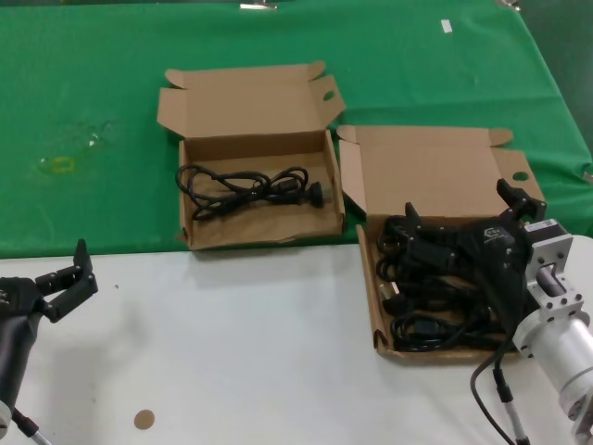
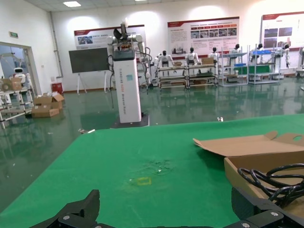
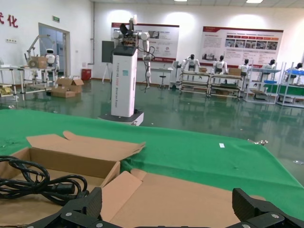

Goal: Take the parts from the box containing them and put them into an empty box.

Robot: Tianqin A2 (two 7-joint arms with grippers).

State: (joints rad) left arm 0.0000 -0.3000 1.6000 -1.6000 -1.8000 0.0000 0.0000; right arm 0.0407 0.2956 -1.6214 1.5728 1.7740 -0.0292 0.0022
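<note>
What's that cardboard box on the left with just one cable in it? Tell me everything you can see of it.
The left cardboard box is shallow, brown and open, its lid folded back with a notched top edge and an oval hole in one side flap. It sits on green cloth at the white table's edge. Inside lies one looped black power cord. Neither claw touches it.

Legible text was minimal. In the right wrist view, two red Chinese characters (image 3: 11, 20), the second reading "化", stood on the white wall at the upper left of the frame. Vertical lettering ran down the white pillar (image 2: 127, 80) in the left wrist view, left of centre, but could not be read. The wall posters (image 3: 241, 44) at the upper right of the right wrist view carried print too small to read. The boxes bore no readable marking.
</note>
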